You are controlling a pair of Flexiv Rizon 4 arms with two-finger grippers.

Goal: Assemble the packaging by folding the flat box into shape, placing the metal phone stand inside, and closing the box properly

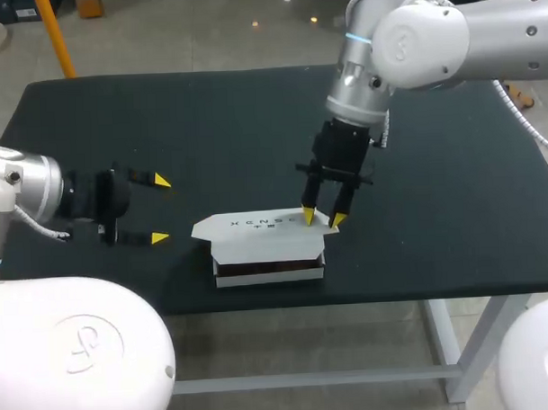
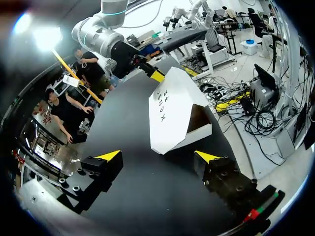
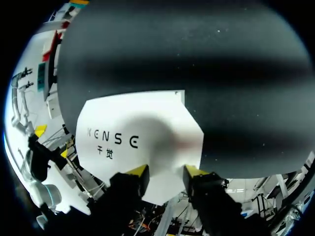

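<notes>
- The white box (image 1: 267,250) sits on the black table (image 1: 208,126) close to its near edge, roughly at the middle of that edge's length.
- The box lid lies over the body, not fully down. A dark band shows under it along the near side. In the left wrist view a dark opening shows at the box end (image 2: 172,113). The contents cannot be made out.
- The left gripper (image 1: 161,209) is just beyond the near edge, well to the left of the box and raised above the table. Its fingers are spread wide and hold nothing. The box lies ahead of it (image 2: 158,156), clear of both tips.
- The right gripper (image 1: 322,218) points down at a slant at the right end of the lid. Its fingers stand a narrow gap apart, not clamped on anything.
- In the right wrist view the lid's end flap (image 3: 138,142) shows between the tips (image 3: 166,171). Contact with the lid cannot be confirmed.
- The right arm (image 1: 412,38) enters from the far right corner.
</notes>
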